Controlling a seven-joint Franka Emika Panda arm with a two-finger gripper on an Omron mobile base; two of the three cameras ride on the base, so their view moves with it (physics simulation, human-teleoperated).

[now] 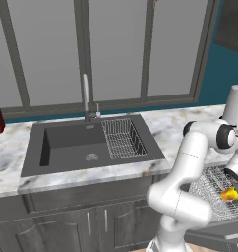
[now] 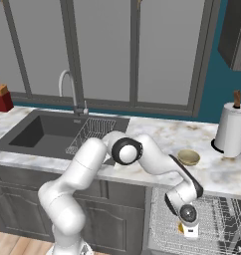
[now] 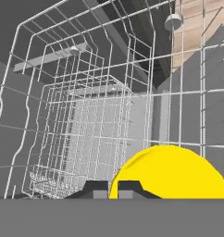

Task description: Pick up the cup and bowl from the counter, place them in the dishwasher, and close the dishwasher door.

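Nearest to the camera on the hand, the fingers (image 3: pixel 113 189) are closed almost fully, and a yellow cup (image 3: pixel 174 173) sits against them; it seems that they pinch its wall or rim, though the contact itself is hidden at the bottom edge. The cup hangs low over the wire rack (image 2: pixel 217 219) of the dishwasher, which is pulled out below the worktop (image 2: pixel 162 132). Which way its mouth points cannot be told, because only a rounded yellow side shows; its long axis is also unclear. From here the risk is, by judgement, that the cup is released while it is tilted, so that it falls on its side between the wires or rolls against the small inner basket (image 3: pixel 86 139). A second risk is that the wrist touches the edge of the worktop above the rack. Farther away, the bowl (image 2: pixel 188 158) stands upright on the worktop, mouth up, near the paper towel roll (image 2: pixel 232 130), still waiting. The sink (image 1: pixel 72 142) lies well apart.
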